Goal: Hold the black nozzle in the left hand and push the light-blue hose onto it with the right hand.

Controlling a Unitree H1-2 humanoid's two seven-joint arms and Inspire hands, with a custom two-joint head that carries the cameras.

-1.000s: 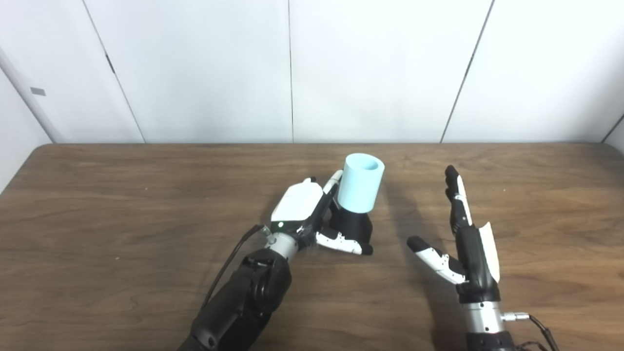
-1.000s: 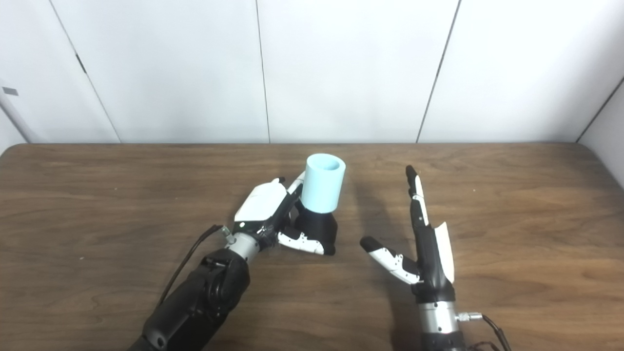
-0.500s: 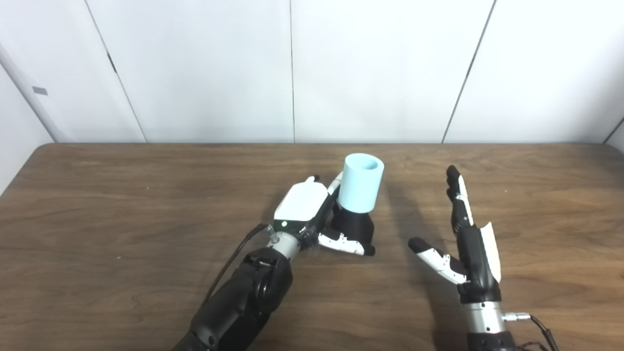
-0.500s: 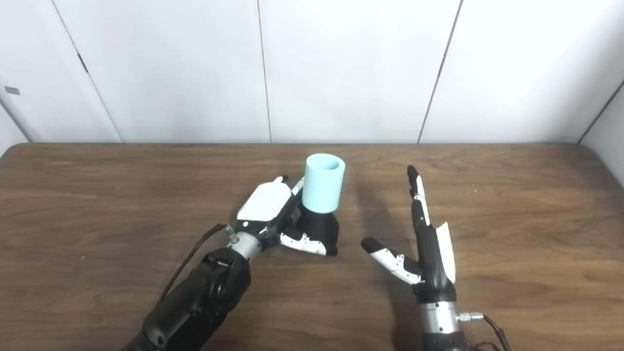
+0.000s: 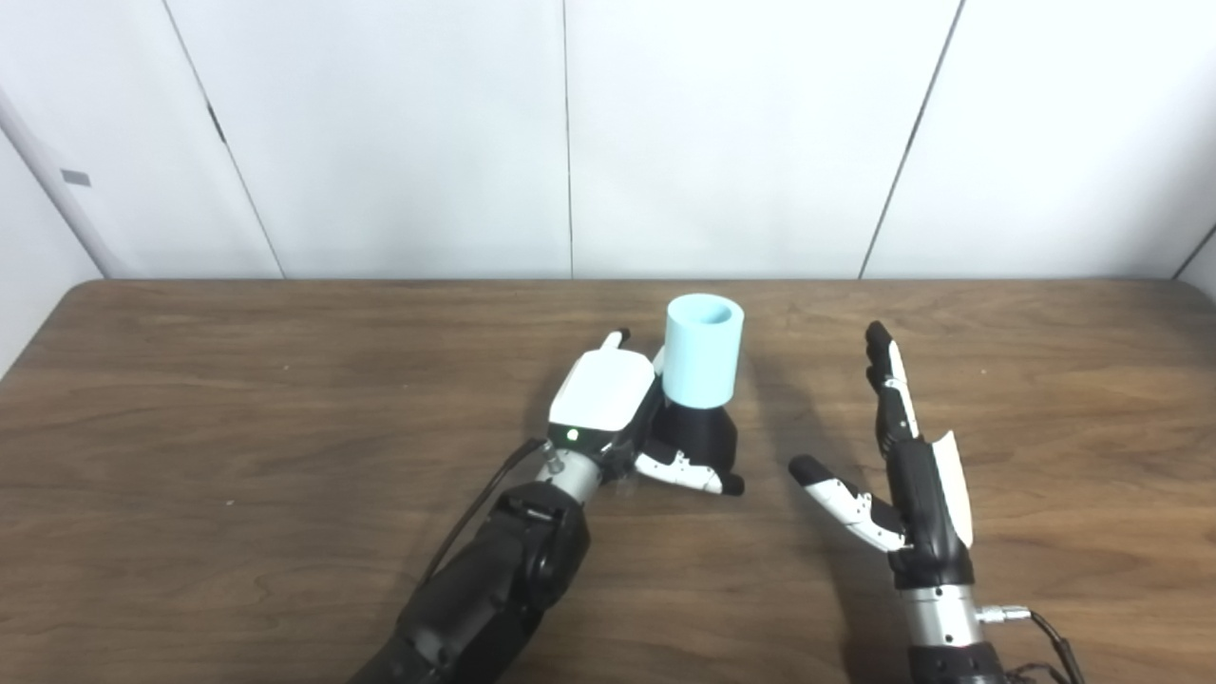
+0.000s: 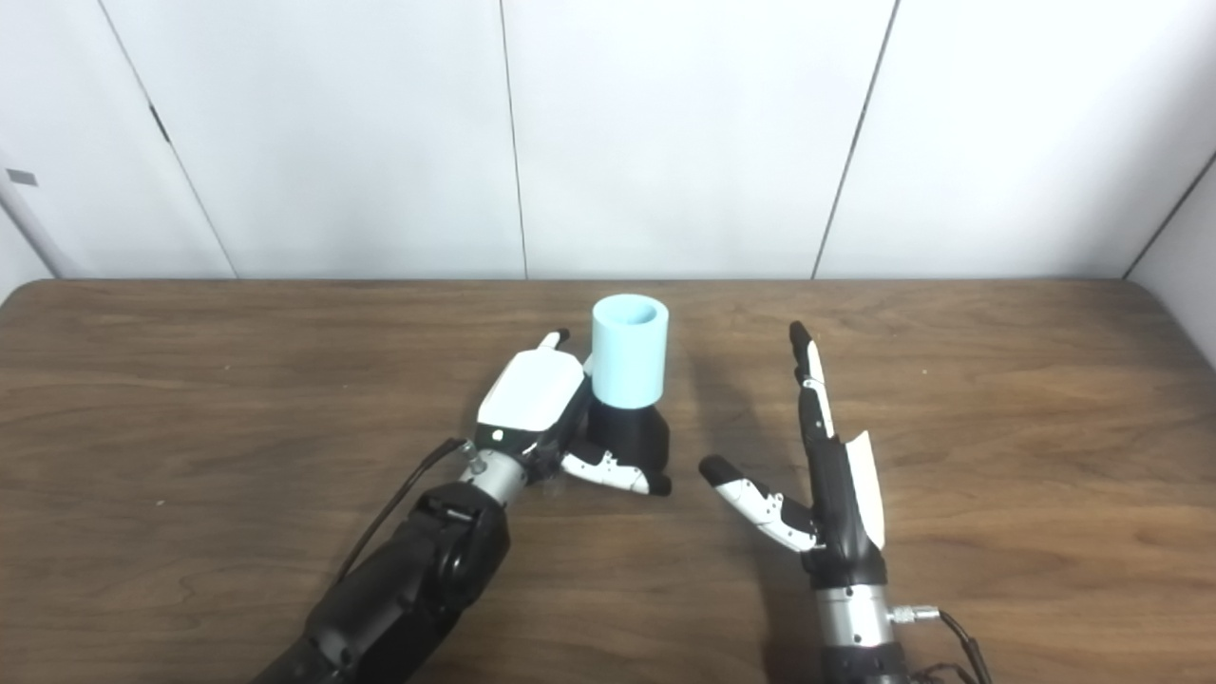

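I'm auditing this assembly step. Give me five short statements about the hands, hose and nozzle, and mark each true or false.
1. The light-blue hose sits on top of the black nozzle. True.
2. The right hand grips the hose. False: it is open and apart from it.
3. The left hand is at the nozzle. True.
4. The hose lies flat on the table. False: it stands upright, opening upward.
5. The right hand is left of the nozzle. False: it is to its right.
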